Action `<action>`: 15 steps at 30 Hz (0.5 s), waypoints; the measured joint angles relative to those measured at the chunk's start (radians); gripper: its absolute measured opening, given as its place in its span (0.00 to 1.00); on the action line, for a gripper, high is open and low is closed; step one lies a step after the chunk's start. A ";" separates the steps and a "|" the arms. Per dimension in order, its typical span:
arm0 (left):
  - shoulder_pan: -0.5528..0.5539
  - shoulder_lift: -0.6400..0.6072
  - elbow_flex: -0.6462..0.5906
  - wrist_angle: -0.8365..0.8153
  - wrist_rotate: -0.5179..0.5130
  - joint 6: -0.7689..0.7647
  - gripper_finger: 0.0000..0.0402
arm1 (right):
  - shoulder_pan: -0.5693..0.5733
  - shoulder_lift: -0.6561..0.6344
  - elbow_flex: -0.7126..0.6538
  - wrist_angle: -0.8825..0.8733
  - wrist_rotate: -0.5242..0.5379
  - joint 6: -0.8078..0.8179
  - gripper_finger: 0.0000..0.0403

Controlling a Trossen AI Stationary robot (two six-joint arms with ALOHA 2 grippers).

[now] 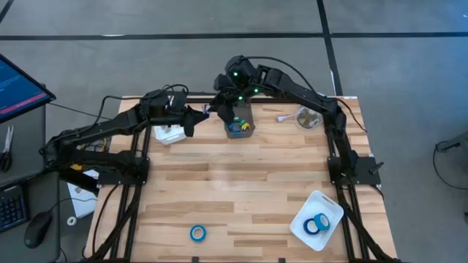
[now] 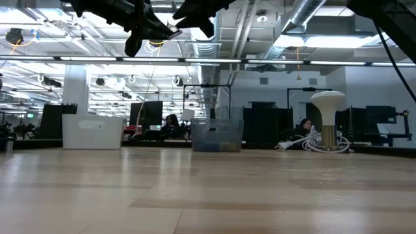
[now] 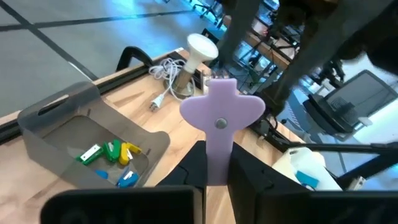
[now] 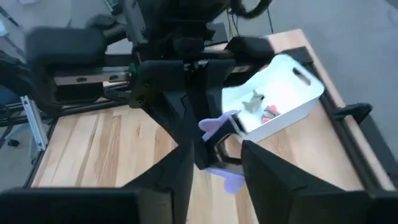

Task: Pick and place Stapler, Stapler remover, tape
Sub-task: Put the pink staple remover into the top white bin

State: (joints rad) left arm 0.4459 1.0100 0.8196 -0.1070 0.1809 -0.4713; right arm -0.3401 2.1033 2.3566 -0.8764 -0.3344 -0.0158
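Purple stapler remover (image 3: 219,124), apparently unlabelled

Both arms are crowding the twelve o'clock edge near the grey bin (image 1: 238,124); the tabletop (image 1: 234,183) middle is lying open, one tape roll (image 1: 198,233) sitting toward six o'clock.

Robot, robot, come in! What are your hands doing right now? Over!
Left hand shut on purple staple remover, beside grey bin. Right hand open above that bin. One blue tape roll waiting. Nothing blocking.
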 joint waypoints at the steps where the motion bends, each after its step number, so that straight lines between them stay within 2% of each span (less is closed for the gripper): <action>1: 0.000 0.000 0.000 -0.002 0.008 0.001 0.07 | -0.004 -0.005 0.001 -0.002 0.005 -0.006 0.33; 8: 0.009 -0.026 0.001 -0.029 0.008 0.026 0.06 | -0.068 -0.078 0.000 -0.123 0.025 -0.032 0.31; 15: 0.076 -0.139 0.001 -0.217 -0.056 0.086 0.04 | -0.097 -0.163 -0.001 -0.195 0.031 -0.089 0.24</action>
State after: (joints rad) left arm 0.5223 0.8705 0.8207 -0.3238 0.1249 -0.3858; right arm -0.4372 1.9401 2.3554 -1.0715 -0.3034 -0.1044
